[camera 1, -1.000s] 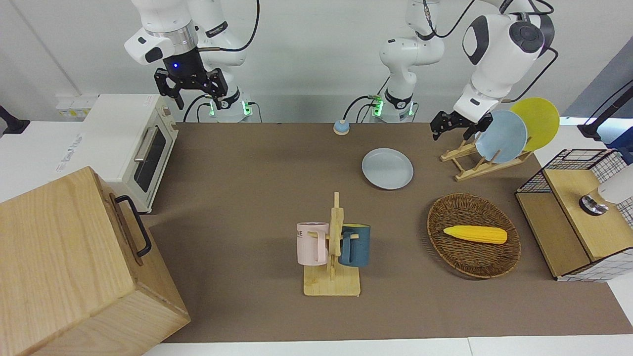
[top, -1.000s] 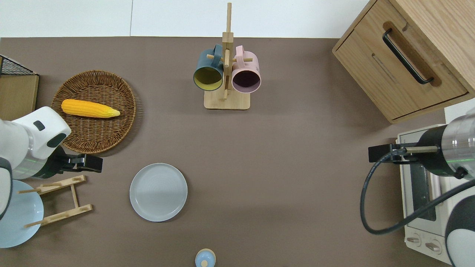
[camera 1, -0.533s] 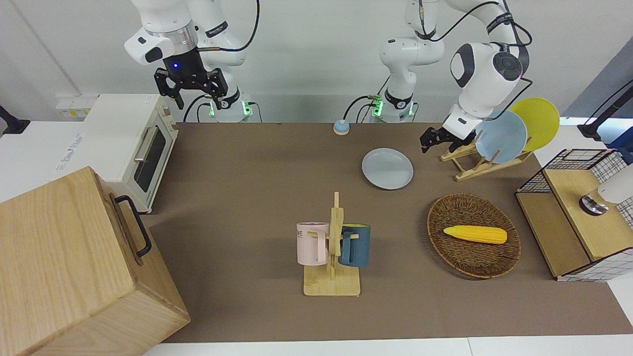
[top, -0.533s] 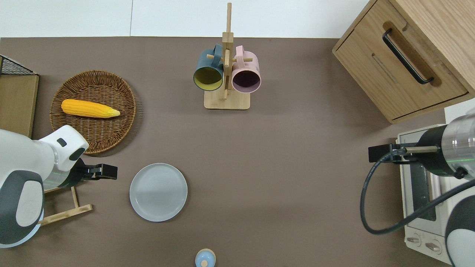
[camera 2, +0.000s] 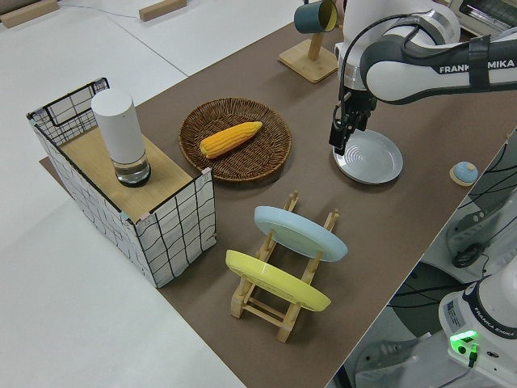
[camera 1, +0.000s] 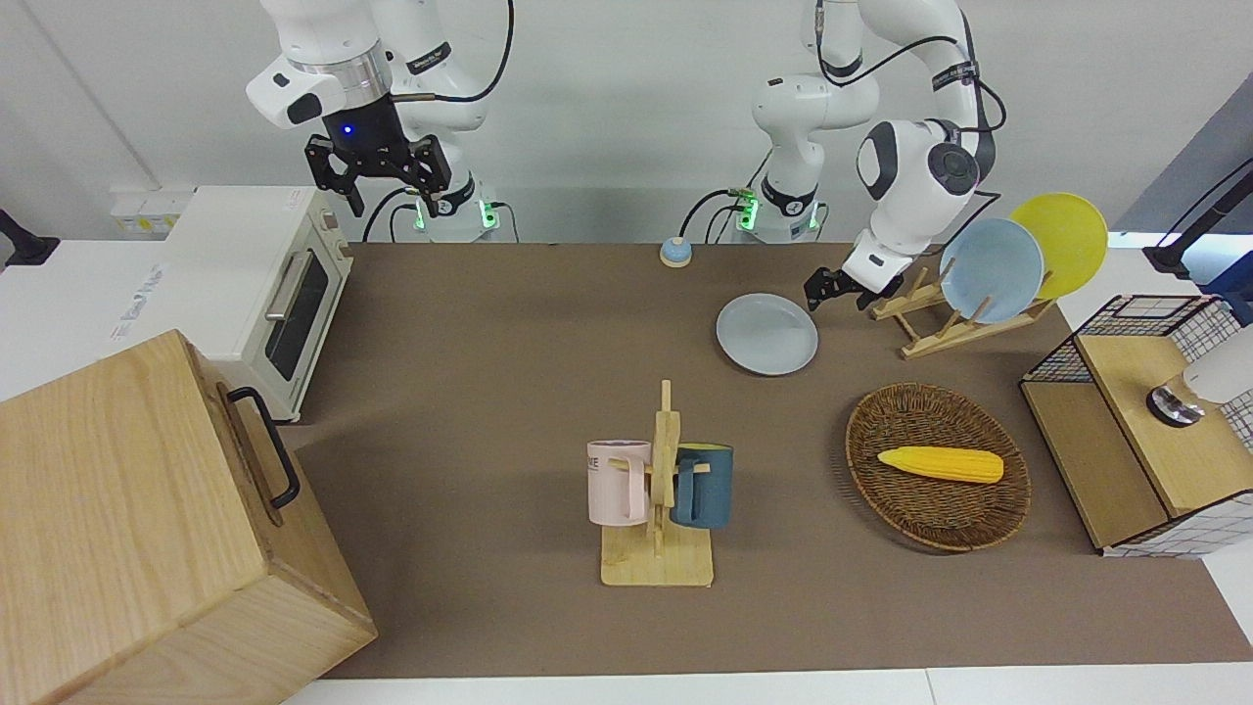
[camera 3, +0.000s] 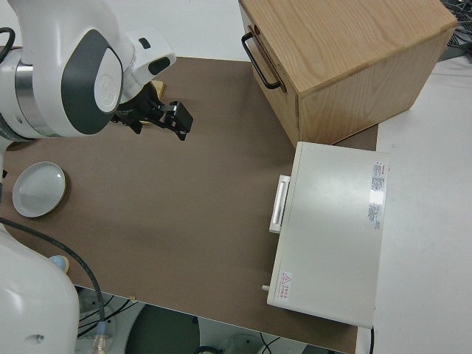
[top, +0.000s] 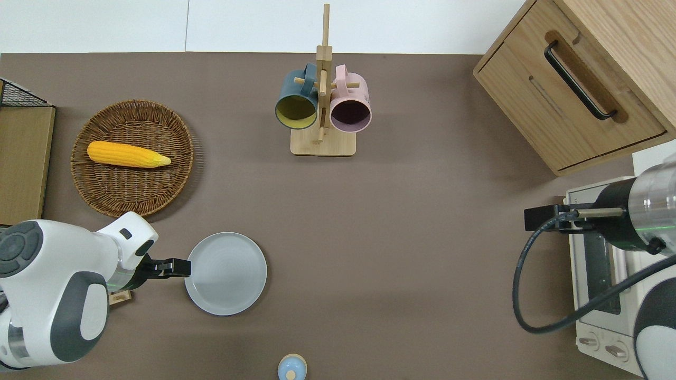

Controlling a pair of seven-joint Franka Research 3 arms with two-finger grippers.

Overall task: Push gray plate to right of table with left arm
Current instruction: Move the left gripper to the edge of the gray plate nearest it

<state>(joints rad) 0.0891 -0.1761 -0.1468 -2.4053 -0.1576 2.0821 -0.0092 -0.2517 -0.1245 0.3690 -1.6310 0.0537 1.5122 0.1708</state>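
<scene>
Plate: the gray plate [top: 225, 273] lies flat on the brown table [top: 422, 237], near the robots' edge and toward the left arm's end; in the overhead view we read it at about 5 o'clock from the wicker basket [top: 133, 158] with the corn [top: 128, 154].
Left gripper: our left gripper [top: 177, 267] is at the plate's 9 o'clock rim, touching or still short of it; we cannot tell which. It holds nothing, and its fingers stand wide apart.
Right arm: parked.
Step in hand: we judge this the moment before contact, with the whole push yet to do.
Contact point: we want it on the rim's middle line, so the plate slides straight toward 3 o'clock and does not spin off sideways.
Height: we still have to bring the tips below the rim's top but off the tabletop, lest they ride up over the glossy edge.
Pace: slow and even, since a smooth plate may skate ahead.
Path: we steer nearer the robots than the mug stand [top: 322, 113], and farther than the small blue knob [top: 291, 367].
</scene>
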